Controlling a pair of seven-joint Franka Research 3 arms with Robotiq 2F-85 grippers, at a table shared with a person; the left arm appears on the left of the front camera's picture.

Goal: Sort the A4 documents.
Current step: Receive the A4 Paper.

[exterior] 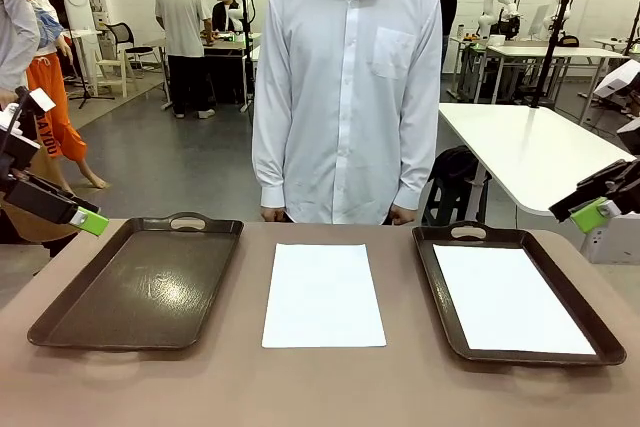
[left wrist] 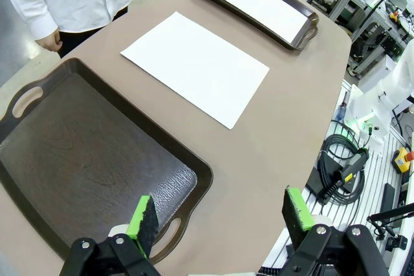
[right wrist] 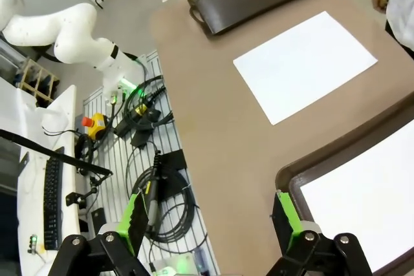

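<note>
Presently one A4 sheet [exterior: 510, 297], perhaps more, lies in right tray [exterior: 540, 358]; loose A4 sheet [exterior: 323, 294] on table [exterior: 320, 387], unsorted; left tray [exterior: 140, 287] bare; left gripper [left wrist: 220, 200], right gripper [right wrist: 210, 200] spread, empty.

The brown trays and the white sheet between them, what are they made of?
The left tray and right tray look like moulded hard plastic: dark brown, with a grainy texture and a soft sheen where light hits, though coated wood is possible. The middle sheet looks like thin matte paper: plain white, lying flat, with crisp edges and no gloss.
</note>
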